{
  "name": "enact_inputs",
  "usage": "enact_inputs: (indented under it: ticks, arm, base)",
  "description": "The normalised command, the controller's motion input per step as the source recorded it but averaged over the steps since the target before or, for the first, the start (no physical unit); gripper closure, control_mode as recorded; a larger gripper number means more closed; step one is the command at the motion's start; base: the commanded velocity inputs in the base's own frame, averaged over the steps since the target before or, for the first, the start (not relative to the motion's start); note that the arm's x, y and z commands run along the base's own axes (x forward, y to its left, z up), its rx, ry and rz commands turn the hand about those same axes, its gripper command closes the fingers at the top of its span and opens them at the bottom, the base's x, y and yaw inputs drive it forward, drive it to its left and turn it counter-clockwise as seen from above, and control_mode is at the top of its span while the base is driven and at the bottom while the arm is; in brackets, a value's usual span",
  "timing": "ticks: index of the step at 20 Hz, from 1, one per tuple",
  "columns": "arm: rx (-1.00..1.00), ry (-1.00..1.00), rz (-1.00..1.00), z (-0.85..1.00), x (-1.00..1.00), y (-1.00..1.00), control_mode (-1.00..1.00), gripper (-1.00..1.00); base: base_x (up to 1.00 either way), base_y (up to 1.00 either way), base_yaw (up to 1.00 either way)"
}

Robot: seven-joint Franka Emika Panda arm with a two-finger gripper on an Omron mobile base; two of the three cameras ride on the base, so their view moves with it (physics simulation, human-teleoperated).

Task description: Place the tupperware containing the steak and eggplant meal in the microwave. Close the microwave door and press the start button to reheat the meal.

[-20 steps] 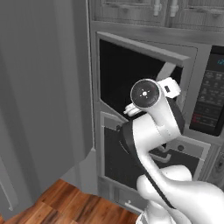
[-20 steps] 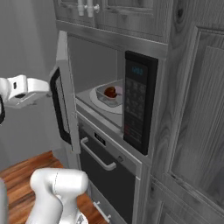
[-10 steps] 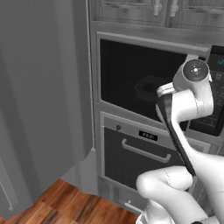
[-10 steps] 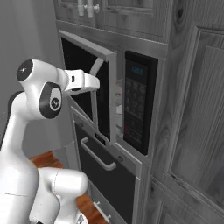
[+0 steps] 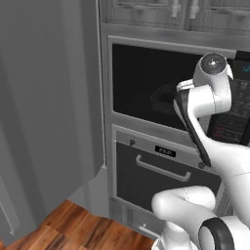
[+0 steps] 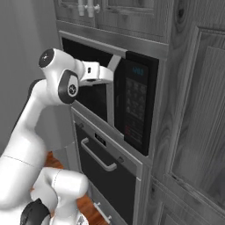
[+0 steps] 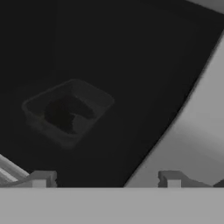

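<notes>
Left base: you see the microwave door (image 5: 161, 88) shut, tupperware (image 5: 165, 99) dim behind its window | Right base: keypad panel (image 6: 136, 107) beside door | Hand: tool (image 7: 106, 179) spread, empty; meal (image 7: 65, 114) inside tub.

The shut microwave door (image 5: 146, 88) bars the way to the tupperware (image 7: 68, 111) behind its window.

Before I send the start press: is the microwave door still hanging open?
No, in the left base view the microwave door sits flat in its frame, with the tupperware dimly visible behind the black window.
</notes>
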Motion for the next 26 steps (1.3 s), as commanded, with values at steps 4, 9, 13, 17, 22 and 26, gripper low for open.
enact_inputs:
  ticks: [4,9,13,17,22,26]
  arm:
    - [0.0,-0.15,-0.01,0.0,-0.67,-0.04,-1.0,-1.0]
    - [0.02,-0.24,-0.01,-0.16,-1.0,-0.08,-1.0,-1.0]
    - [0.01,-0.23,0.0,-0.88,-1.0,-0.17,-1.0,-1.0]
    - [0.0,0.04,0.0,-0.68,-0.59,-0.32,-1.0,-1.0]
    - [0.0,0.17,0.0,-0.32,-0.09,-0.38,-1.0,-1.0]
    - [0.0,0.16,0.0,-0.65,-0.02,-0.17,-1.0,-1.0]
  base:
    - [0.0,0.0,0.0]
    - [0.0,0.0,0.0]
    - [0.0,0.0,0.0]
    - [0.0,0.0,0.0]
    - [0.0,0.0,0.0]
    - [0.0,0.0,0.0]
